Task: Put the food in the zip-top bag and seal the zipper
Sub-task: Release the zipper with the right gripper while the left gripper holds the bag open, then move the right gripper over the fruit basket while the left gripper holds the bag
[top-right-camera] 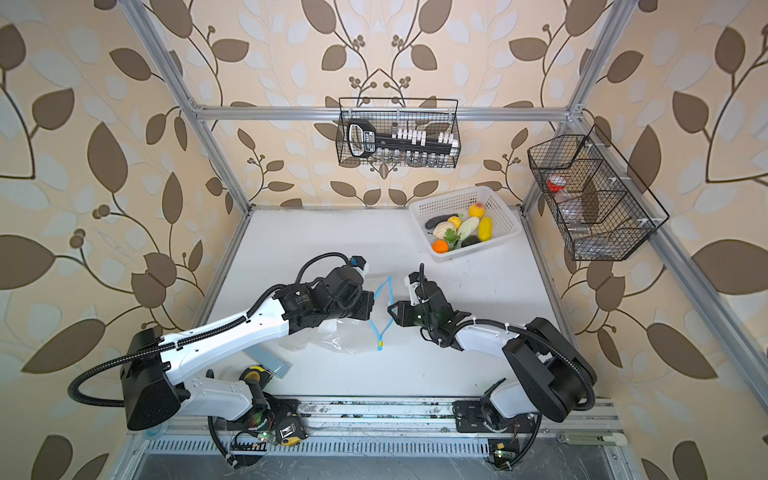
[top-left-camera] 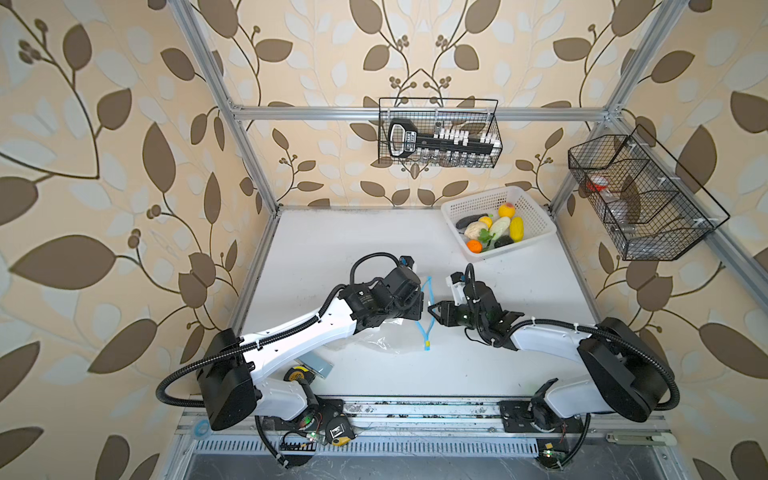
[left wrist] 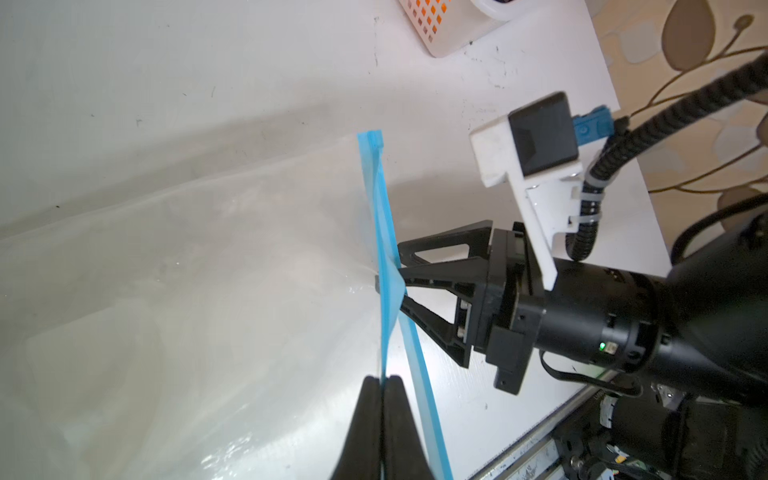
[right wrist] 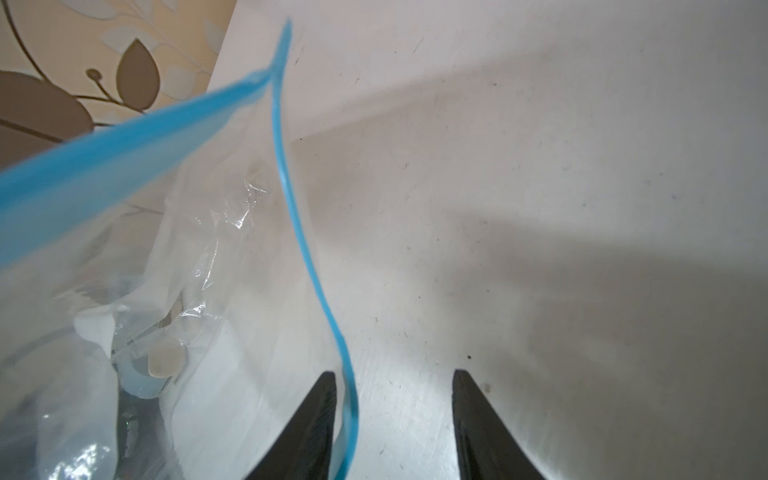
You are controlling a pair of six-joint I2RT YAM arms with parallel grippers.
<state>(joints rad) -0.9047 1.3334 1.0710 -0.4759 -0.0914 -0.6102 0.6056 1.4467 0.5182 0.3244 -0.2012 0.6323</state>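
A: Where's the zip-top bag [top-left-camera: 386, 343]?
B: Mid-table, mouth facing three o'clock. The left gripper [left wrist: 381, 380] is pinched tight on one lip of the zipper [left wrist: 384, 232].
A: And the right gripper [right wrist: 392, 374]?
B: Jaws apart, the zipper's other lip loose between them, beside one finger. The food [top-left-camera: 492, 232] sits in the white basket [top-left-camera: 469, 203] at one o'clock.

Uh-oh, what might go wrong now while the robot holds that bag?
The right gripper stands open, with the zipper strip just beside one finger, so that lip may slip away and the zip-top bag mouth sag shut. The left gripper pinches only the thin other lip; a tug might pull it free. All the food sits in the white basket, so fetching it probably leaves one arm holding.
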